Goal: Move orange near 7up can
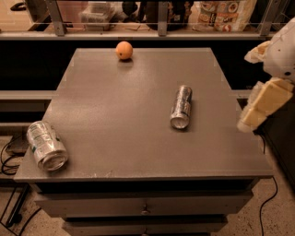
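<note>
The orange sits at the far edge of the grey table, a little left of centre. The 7up can, stout and silvery with green print, lies on its side at the front left corner, its shiny end facing the front. My gripper hangs off the table's right edge, at mid depth, far from both the orange and the 7up can. It holds nothing that I can see.
A slimmer silver can lies on its side right of the table's centre, between the gripper and the rest of the top. A shelf with bags and containers runs behind the table. Cables lie on the floor at left.
</note>
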`<state>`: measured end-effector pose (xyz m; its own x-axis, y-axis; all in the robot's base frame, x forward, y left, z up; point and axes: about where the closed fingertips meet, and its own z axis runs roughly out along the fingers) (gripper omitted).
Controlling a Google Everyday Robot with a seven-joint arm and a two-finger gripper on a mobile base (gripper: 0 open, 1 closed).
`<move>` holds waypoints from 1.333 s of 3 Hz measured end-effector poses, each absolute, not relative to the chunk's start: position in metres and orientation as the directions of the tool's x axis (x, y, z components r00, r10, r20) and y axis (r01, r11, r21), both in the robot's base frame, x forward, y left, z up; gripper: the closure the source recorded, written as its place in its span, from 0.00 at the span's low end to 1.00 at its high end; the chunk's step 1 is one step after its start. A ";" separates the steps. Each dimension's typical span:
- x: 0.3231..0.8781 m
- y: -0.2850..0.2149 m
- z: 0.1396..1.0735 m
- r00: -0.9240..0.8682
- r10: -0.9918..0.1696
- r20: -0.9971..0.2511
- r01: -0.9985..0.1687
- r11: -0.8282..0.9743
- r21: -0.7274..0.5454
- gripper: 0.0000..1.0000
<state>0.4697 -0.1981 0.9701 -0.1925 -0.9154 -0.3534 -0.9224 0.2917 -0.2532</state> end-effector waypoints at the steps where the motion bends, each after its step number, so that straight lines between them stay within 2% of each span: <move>1: 0.524 -0.167 0.964 -0.145 -0.844 -0.517 -0.907 0.323 -0.272 0.00; 2: 0.581 -0.146 0.964 -0.135 -0.769 -0.625 -0.888 0.374 -0.268 0.00; 4: 0.590 -0.140 0.959 -0.145 -0.751 -0.644 -0.893 0.380 -0.242 0.00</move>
<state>0.5896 -0.1397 0.9593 -0.1451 -0.7510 -0.6442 -0.8927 0.3800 -0.2420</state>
